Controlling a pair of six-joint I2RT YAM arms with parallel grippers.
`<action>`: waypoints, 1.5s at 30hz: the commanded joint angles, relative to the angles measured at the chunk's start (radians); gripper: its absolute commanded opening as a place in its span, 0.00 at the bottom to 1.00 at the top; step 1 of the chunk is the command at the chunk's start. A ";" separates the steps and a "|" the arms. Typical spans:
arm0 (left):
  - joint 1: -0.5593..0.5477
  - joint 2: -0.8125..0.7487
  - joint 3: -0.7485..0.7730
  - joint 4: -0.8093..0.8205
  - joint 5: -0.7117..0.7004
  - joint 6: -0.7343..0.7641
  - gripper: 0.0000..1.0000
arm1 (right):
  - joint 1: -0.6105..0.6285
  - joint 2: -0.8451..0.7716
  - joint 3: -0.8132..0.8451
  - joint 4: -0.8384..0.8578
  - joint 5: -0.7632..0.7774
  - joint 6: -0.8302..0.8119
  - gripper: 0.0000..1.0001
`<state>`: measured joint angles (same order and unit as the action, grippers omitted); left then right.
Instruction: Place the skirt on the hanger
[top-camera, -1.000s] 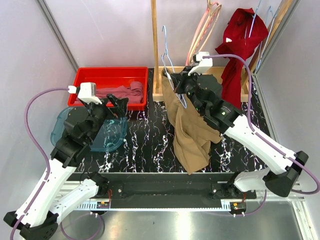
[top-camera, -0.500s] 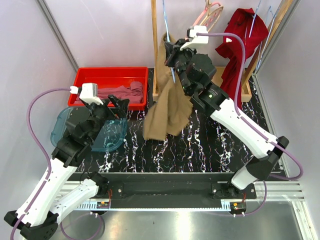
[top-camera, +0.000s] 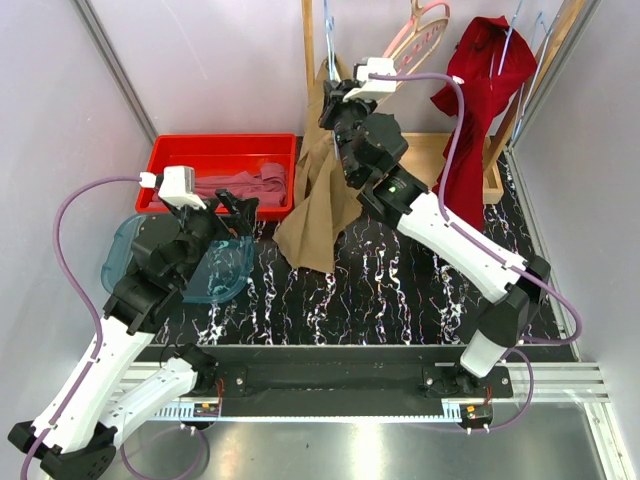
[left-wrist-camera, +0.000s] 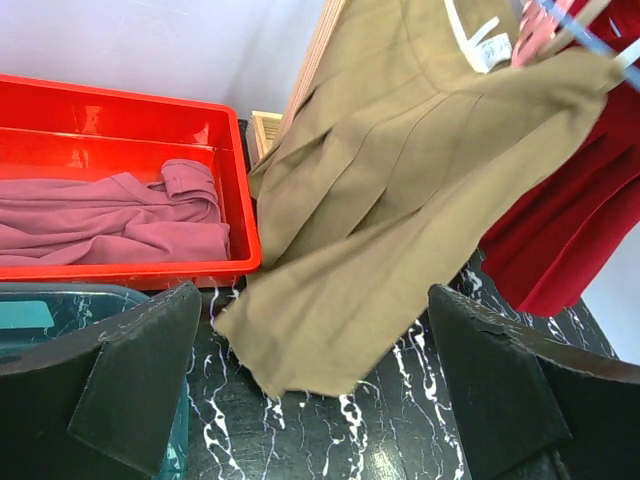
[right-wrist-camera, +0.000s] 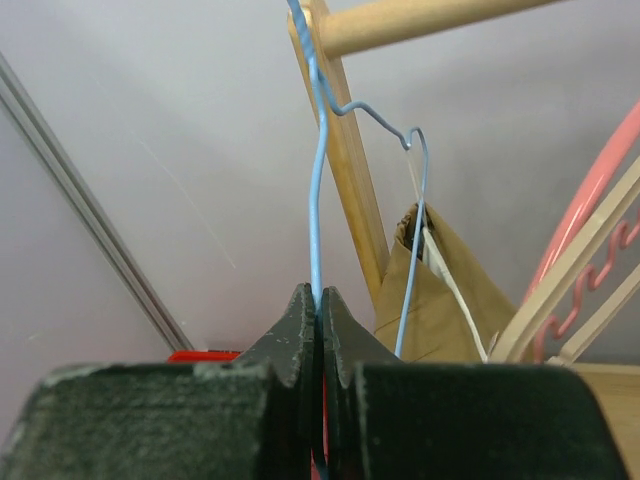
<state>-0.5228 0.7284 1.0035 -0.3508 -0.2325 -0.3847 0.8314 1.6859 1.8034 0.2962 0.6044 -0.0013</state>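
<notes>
The tan skirt hangs by its waist from the light-blue wire hanger. Its hem dangles just above the black marble table. My right gripper is raised high at the back, shut on the hanger's wire; in the right wrist view the gripper pinches the wire below the hook, which reaches up to the wooden rod. The skirt shows just right of the fingers. My left gripper stays open and empty at the left. In its view the gripper faces the skirt, well apart from it.
A red bin at the back left holds a mauve-pink cloth. A clear blue container sits under my left arm. On the wooden rack hang pink and wooden hangers and a dark red garment.
My right arm has lifted the hanger and skirt up and back toward the rack rod. The skirt came off the table and swung left. The left arm has not moved.
</notes>
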 joint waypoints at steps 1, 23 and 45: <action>0.000 -0.011 -0.011 0.038 0.007 -0.002 0.99 | 0.009 -0.020 -0.039 0.175 -0.006 0.049 0.00; 0.000 -0.037 -0.036 0.021 -0.007 0.009 0.99 | 0.006 0.136 -0.027 0.290 0.054 -0.005 0.00; 0.000 -0.038 -0.043 0.016 0.004 0.003 0.99 | -0.136 0.184 0.219 0.160 0.048 -0.008 0.00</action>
<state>-0.5228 0.7006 0.9630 -0.3691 -0.2325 -0.3851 0.7536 1.8793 1.8771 0.4507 0.6899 -0.0444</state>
